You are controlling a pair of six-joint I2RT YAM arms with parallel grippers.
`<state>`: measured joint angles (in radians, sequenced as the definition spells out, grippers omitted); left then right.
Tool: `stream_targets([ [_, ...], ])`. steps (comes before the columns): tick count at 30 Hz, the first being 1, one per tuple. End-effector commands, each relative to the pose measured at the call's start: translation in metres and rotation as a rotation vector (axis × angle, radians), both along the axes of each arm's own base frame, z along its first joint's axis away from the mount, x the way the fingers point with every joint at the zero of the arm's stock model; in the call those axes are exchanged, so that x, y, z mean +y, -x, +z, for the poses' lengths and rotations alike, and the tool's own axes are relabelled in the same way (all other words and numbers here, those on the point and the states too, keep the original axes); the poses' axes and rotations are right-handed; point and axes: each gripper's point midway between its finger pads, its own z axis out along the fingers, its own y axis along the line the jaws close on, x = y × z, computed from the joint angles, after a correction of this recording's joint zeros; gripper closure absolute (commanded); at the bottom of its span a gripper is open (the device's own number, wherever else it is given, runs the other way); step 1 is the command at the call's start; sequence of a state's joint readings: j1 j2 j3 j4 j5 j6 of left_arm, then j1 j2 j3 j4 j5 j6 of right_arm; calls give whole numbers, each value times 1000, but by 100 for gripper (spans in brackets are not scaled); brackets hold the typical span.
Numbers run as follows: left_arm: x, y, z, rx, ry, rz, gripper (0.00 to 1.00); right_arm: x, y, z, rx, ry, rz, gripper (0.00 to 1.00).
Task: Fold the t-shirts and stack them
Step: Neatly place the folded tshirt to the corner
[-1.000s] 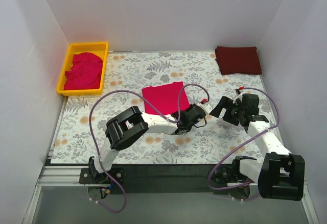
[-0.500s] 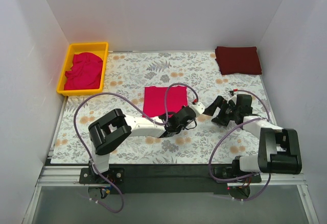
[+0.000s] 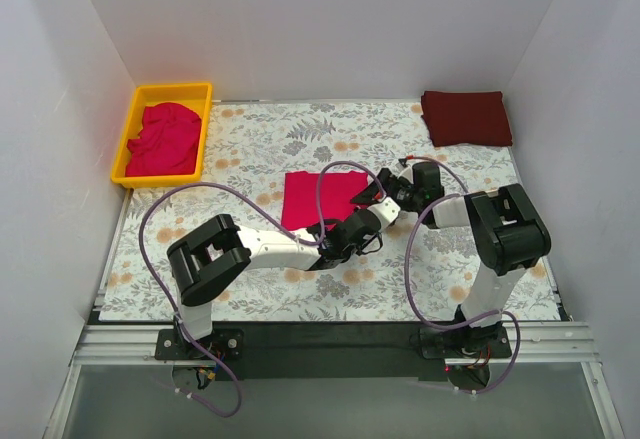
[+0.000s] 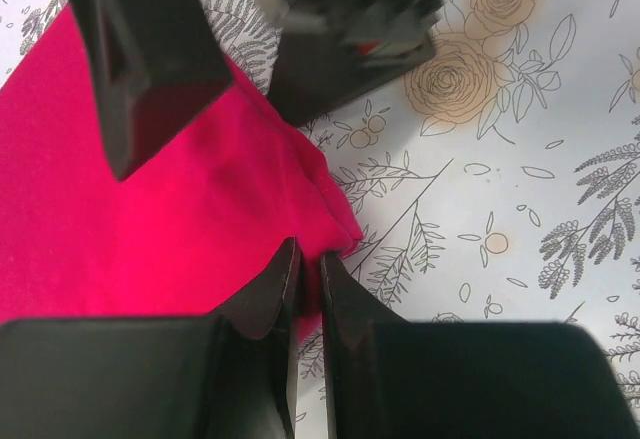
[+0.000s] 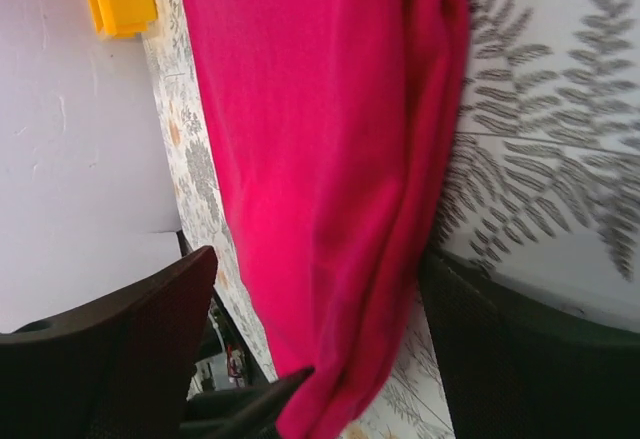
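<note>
A folded crimson-pink t-shirt (image 3: 318, 196) lies flat mid-table. My left gripper (image 3: 366, 221) is shut on its near right corner; in the left wrist view the fingers (image 4: 308, 277) pinch pink cloth (image 4: 150, 219). My right gripper (image 3: 384, 191) is open at the shirt's right edge. In the right wrist view (image 5: 320, 359) its wide jaws straddle the shirt's folded edge (image 5: 330, 159). A folded dark maroon t-shirt (image 3: 465, 117) lies at the back right. More pink t-shirts (image 3: 162, 139) sit crumpled in the yellow tray.
The yellow tray (image 3: 133, 109) stands at the back left corner. White walls close in the table on three sides. Purple cables loop above the floral tablecloth (image 3: 250, 139) near both arms. The two grippers are close together at the shirt's right side.
My right gripper has swung left from the right side of the table to the pink shirt's right edge. The left gripper stayed on the shirt's corner, which shifted slightly.
</note>
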<state>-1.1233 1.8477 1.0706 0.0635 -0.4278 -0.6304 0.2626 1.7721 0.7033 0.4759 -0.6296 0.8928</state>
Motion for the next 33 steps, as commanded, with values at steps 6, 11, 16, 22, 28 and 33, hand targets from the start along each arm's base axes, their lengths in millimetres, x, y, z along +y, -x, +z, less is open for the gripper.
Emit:
stream_targets([
  [6, -14, 3, 39, -4, 162, 1, 100, 13, 15, -49, 84, 94, 38, 42],
  [11, -18, 5, 45, 13, 201, 15, 93, 10, 11, -50, 26, 123, 73, 76],
  [16, -11, 6, 65, 57, 249, 68, 60, -2, -2, -46, -37, 200, 95, 99],
  [22, 46, -23, 98, 161, 356, 245, 36, -31, -43, -29, -145, 395, 114, 99],
  [28, 176, -77, 128, 195, 407, 644, 22, -80, -112, 5, -291, 687, 106, 99],
  [33, 296, -81, 97, 169, 390, 983, 12, -114, -166, 30, -387, 858, 95, 99],
])
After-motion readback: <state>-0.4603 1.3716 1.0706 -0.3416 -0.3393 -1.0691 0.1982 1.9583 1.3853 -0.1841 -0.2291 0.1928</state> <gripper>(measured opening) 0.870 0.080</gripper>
